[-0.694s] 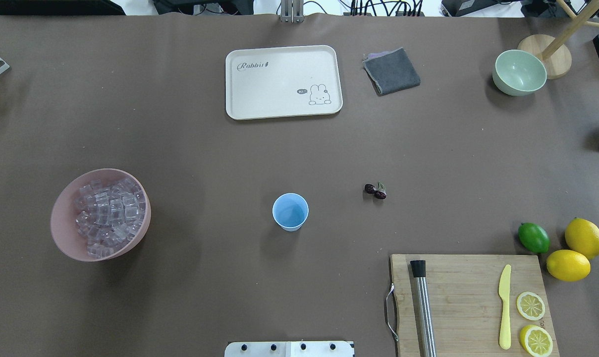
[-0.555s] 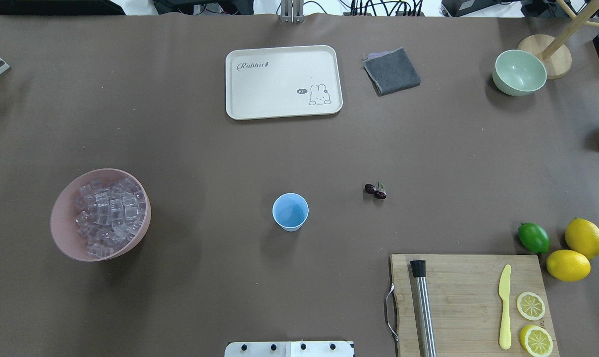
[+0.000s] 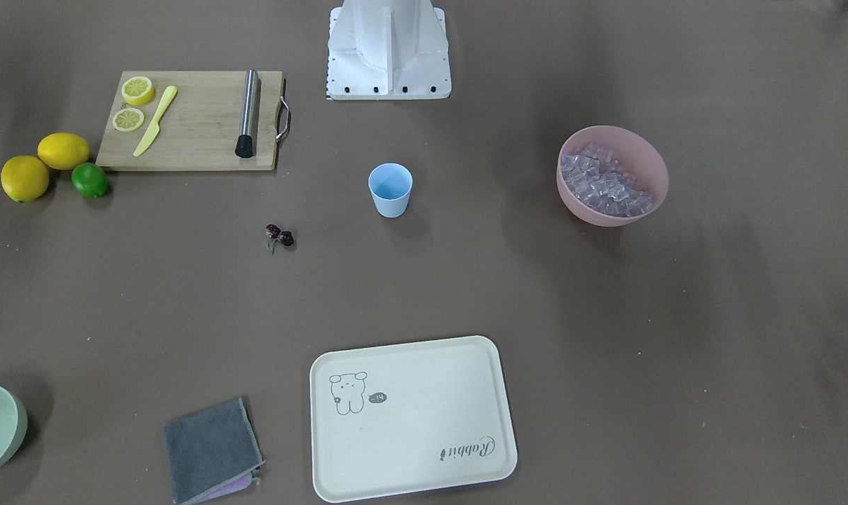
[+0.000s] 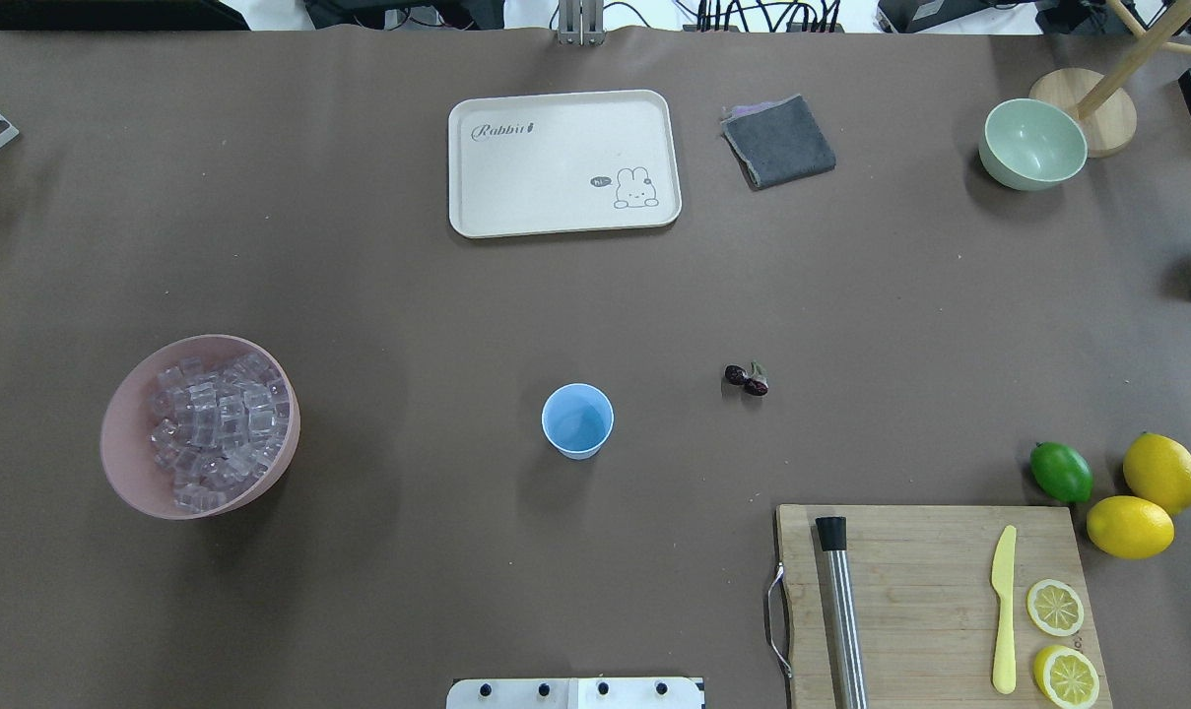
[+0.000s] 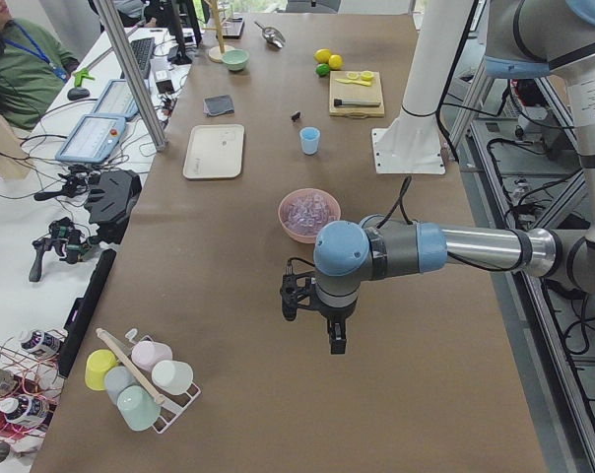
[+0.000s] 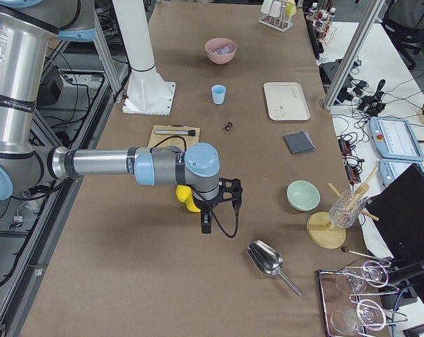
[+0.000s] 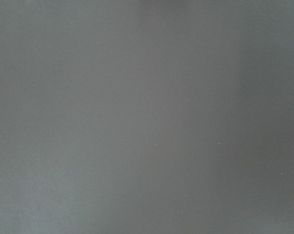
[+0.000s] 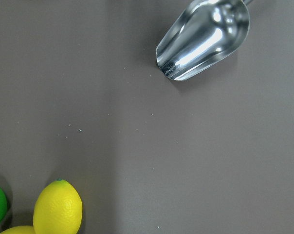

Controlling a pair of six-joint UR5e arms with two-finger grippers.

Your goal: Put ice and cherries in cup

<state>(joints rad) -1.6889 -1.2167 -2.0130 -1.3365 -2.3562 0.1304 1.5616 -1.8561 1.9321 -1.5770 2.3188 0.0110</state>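
The light blue cup [image 4: 577, 420] stands upright and empty-looking near the table's middle, also in the front view [image 3: 390, 189]. The cherries [image 4: 747, 379] lie on the table to its right, apart from it. The ice [image 4: 216, 423] fills the pink bowl [image 4: 127, 463] at the left. My left gripper [image 5: 332, 340] hangs over bare table far beyond the pink bowl, outside the overhead view. My right gripper [image 6: 205, 226] hangs near the lemons and a metal scoop [image 8: 205, 39]. Both are open. Neither wrist view shows fingers.
A cutting board [image 4: 935, 551] with a steel muddler [image 4: 841, 611], yellow knife [image 4: 1003, 611] and lemon slices sits front right. A lime [image 4: 1061, 472] and two lemons [image 4: 1161, 473] lie beside it. A cream tray [image 4: 563, 162], grey cloth [image 4: 778, 141] and green bowl [image 4: 1032, 144] stand at the back.
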